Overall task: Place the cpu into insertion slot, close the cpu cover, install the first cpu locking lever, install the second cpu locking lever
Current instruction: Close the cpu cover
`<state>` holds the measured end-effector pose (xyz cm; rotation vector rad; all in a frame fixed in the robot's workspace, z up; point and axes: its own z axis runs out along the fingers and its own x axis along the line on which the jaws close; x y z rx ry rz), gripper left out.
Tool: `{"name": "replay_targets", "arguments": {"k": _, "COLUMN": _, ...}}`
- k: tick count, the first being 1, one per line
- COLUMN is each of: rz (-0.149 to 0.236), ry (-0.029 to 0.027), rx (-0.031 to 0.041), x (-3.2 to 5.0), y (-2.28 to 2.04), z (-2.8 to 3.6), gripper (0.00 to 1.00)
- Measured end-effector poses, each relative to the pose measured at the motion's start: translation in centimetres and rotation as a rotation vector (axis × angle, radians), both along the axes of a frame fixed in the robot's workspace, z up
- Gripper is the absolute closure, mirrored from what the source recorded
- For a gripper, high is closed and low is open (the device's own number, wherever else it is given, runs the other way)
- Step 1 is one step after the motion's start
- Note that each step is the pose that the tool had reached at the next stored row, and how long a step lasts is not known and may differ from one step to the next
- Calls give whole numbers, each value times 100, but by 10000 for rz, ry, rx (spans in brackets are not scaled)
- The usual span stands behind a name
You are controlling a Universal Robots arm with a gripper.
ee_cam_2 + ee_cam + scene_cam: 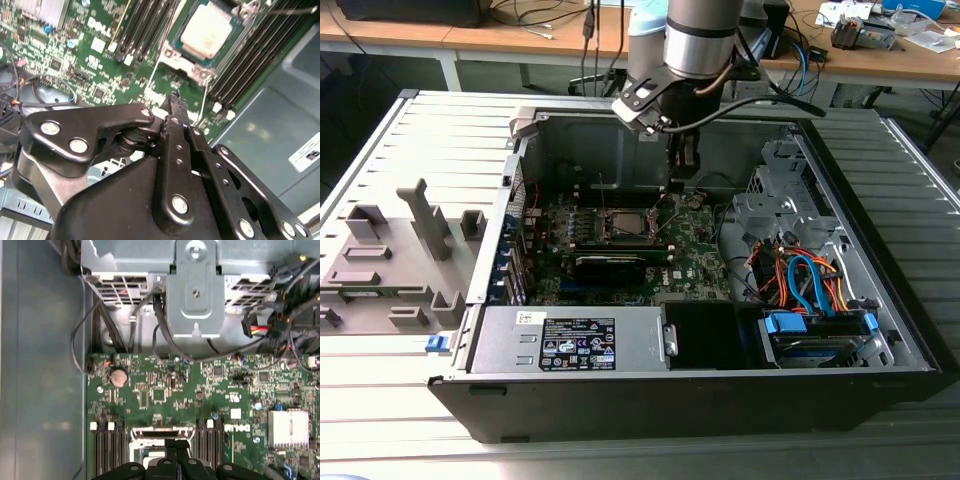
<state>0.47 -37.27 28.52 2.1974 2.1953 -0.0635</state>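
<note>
The end effector (175, 104) has its fingers pressed together, pinching nothing, above the green motherboard (105, 70). Beyond lies the cpu (207, 30), seated in the insertion slot (220, 54) — about eight o'clock from the end effector in the exterior view — with the cpu cover (177, 56) seemingly down. A thin locking lever (204, 100) looks unlatched; a glancing push could let it spring back and scrape the board.

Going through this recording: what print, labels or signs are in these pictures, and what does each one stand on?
Power supply label, black and white, on the power supply's top: print too small to read.
Small white sticker beside it: too small to read.
Motherboard logo, white on the green board: a brand mark, not quoted.
Chassis wall sticker, white: dark print too blurred to read.
No other signs can be made out.
</note>
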Motion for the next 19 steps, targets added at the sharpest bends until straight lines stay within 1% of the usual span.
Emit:
{"name": "replay_targets", "arguments": {"k": 4, "rz": 0, "ry": 21, "rx": -21, "x": 108, "y": 0, "z": -31, "gripper": 89}}
{"name": "replay_targets", "arguments": {"k": 5, "rz": -2, "ry": 33, "rx": -33, "x": 162, "y": 0, "z": -51, "gripper": 89}}
{"name": "replay_targets", "arguments": {"k": 7, "rz": 10, "ry": 46, "rx": -41, "x": 230, "y": 0, "z": -75, "gripper": 89}}
{"name": "replay_targets", "arguments": {"k": 9, "rz": 23, "ry": 47, "rx": 12, "x": 272, "y": 0, "z": -81, "gripper": 89}}
{"name": "replay_targets", "arguments": {"k": 10, "rz": 53, "ry": 46, "rx": 19, "x": 283, "y": 0, "z": -84, "gripper": 89}}
{"name": "replay_targets", "arguments": {"k": 13, "rz": 539, "ry": 48, "rx": 19, "x": 304, "y": 0, "z": -99, "gripper": 89}}
{"name": "replay_targets", "arguments": {"k": 14, "rz": 655, "ry": 49, "rx": 17, "x": 309, "y": 0, "z": -119, "gripper": 89}}
{"name": "replay_targets", "arguments": {"k": 17, "rz": 659, "ry": 53, "rx": 18, "x": 310, "y": 0, "z": -185, "gripper": 89}}
{"name": "replay_targets", "arguments": {"k": 19, "rz": 658, "ry": 54, "rx": 18, "x": 310, "y": 0, "z": -208, "gripper": 89}}
